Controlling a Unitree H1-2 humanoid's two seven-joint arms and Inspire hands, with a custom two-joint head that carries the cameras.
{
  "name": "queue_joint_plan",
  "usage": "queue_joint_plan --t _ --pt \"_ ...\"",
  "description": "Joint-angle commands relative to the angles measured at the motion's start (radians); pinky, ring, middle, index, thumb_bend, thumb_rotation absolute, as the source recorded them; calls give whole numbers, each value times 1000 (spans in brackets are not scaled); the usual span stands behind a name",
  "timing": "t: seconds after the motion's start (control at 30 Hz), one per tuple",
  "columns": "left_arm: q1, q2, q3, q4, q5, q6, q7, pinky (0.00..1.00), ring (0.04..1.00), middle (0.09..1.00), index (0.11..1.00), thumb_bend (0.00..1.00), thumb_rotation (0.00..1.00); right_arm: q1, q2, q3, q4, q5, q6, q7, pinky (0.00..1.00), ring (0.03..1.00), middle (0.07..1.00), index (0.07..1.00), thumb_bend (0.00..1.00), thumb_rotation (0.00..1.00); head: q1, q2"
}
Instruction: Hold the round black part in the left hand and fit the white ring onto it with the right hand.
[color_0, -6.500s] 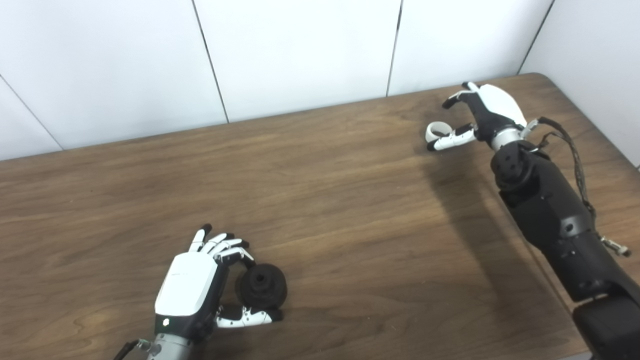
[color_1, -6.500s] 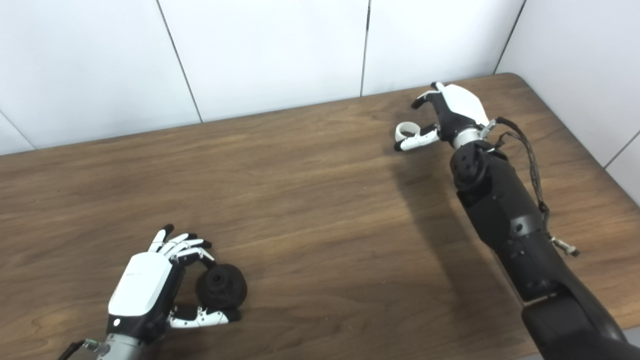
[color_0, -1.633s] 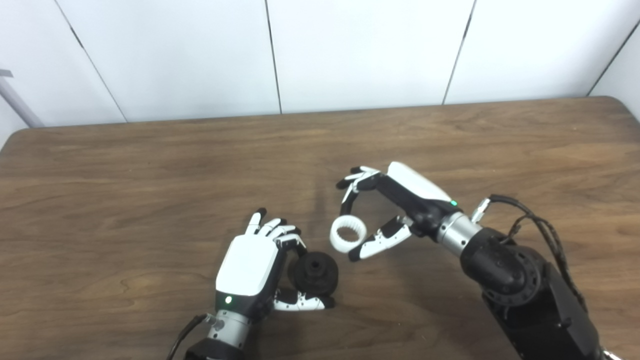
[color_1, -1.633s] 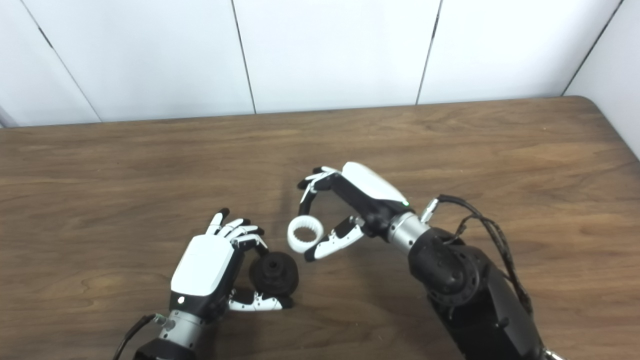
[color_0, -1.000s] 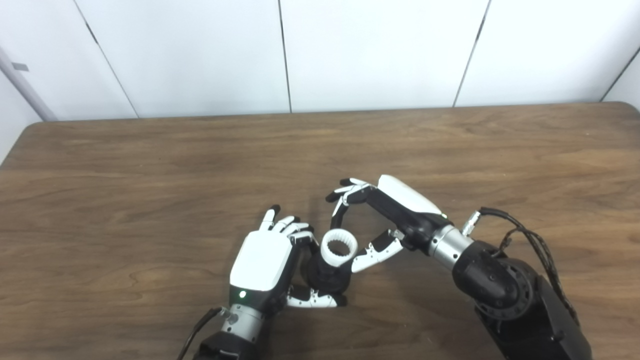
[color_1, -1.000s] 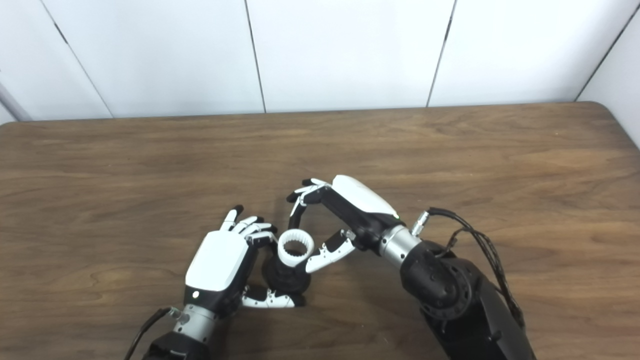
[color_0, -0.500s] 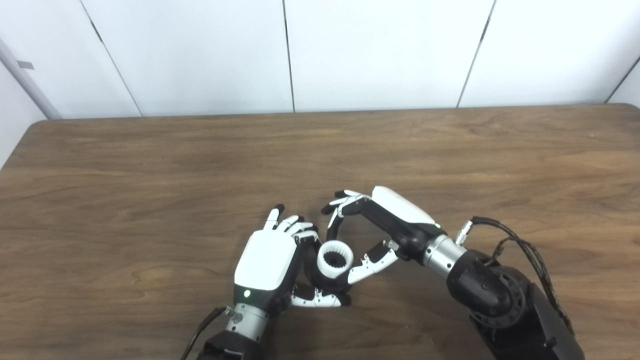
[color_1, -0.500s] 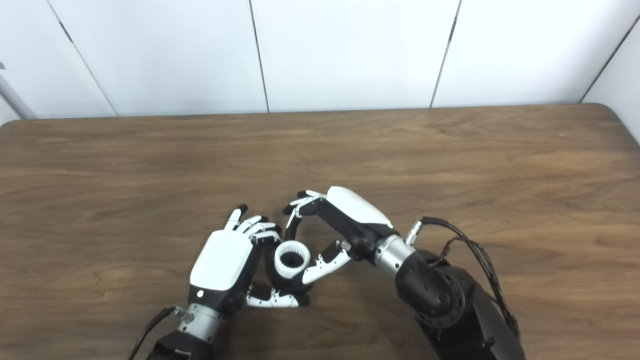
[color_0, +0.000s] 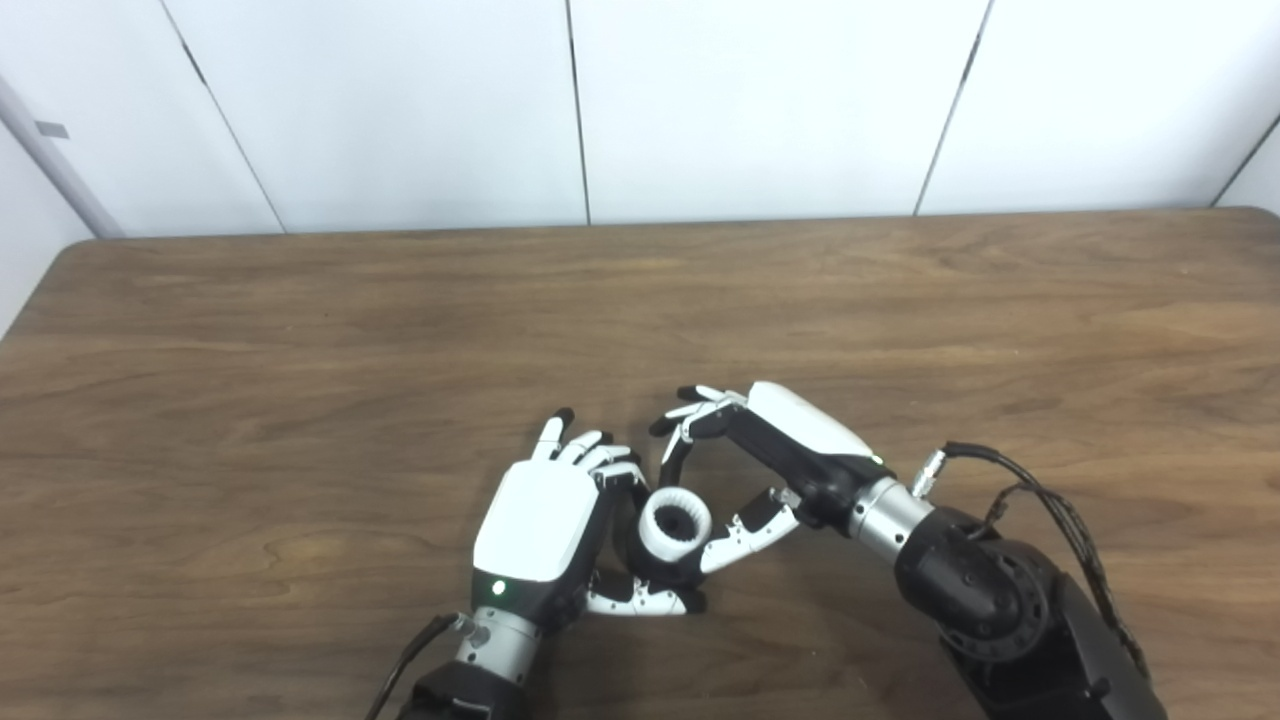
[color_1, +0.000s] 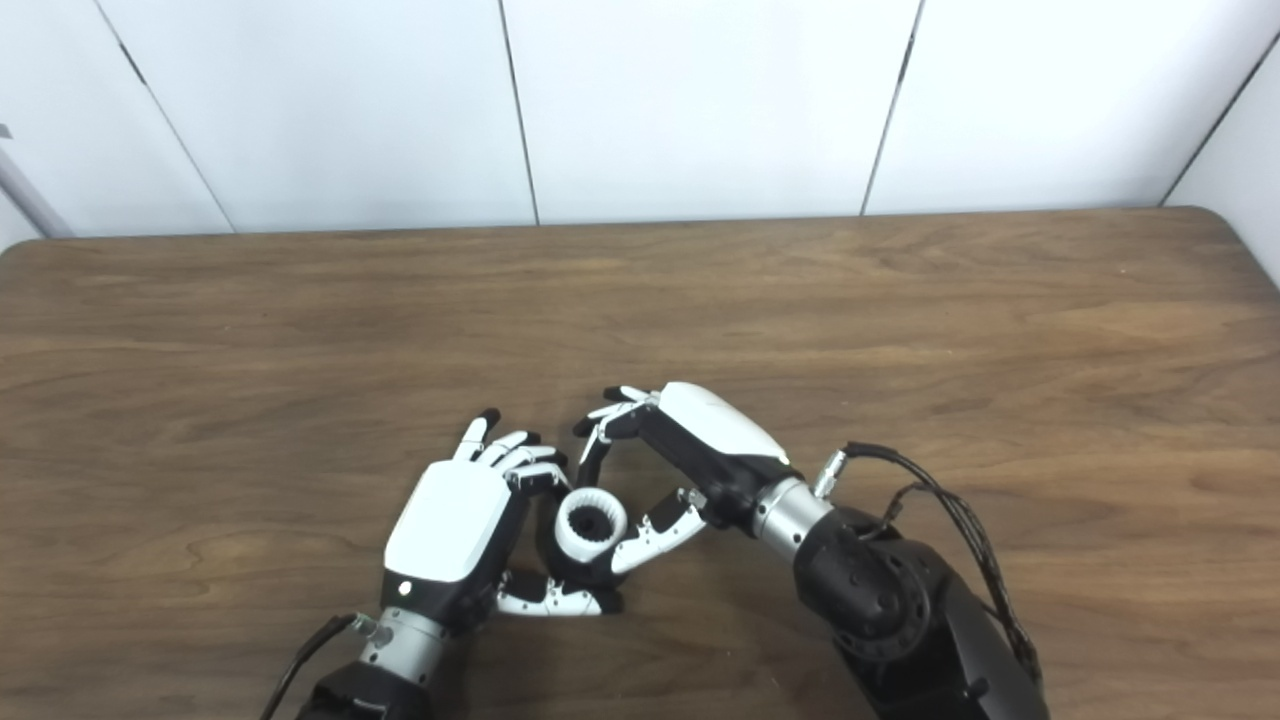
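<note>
The round black part (color_0: 648, 562) rests on the wooden table (color_0: 300, 350) near the front edge, gripped between the fingers and thumb of my left hand (color_0: 540, 525). The toothed white ring (color_0: 675, 521) sits on top of the black part, with the part's dark hub showing through its hole. My right hand (color_0: 770, 465) pinches the ring, fingers at its far side and thumb at its near right side. In the right eye view the ring (color_1: 591, 525) lies between the left hand (color_1: 450, 535) and the right hand (color_1: 700, 440).
White wall panels stand behind the table's far edge. A black cable (color_0: 1040, 500) loops off the right wrist.
The right hand has lowered the white ring from just above the black part down onto it. The left hand has kept its hold. The camera has barely moved.
</note>
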Motion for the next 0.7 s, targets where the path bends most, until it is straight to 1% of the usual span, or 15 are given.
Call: queue_joint_plan --t 0.0,0.37,0.53,0.67 --pt "2 3 -12 17 22 0 -16 1000 851 761 485 524 54 -14 -7 -11 -12 -1 -40 -18 985 961 813 484 523 132 0 1" --pt "4 0 -16 8 24 0 -20 1000 853 762 485 524 54 -8 -6 -20 -5 0 -46 -22 943 957 810 484 523 132 -2 9" --pt "2 -2 -17 10 26 1 -21 1000 853 761 485 524 54 -5 -3 -19 -13 -5 -38 -14 942 956 810 484 523 132 1 10" --pt "0 -4 -20 14 29 1 -19 1000 854 761 485 524 53 -1 5 -22 -12 7 -48 -20 952 956 807 484 523 132 3 10"
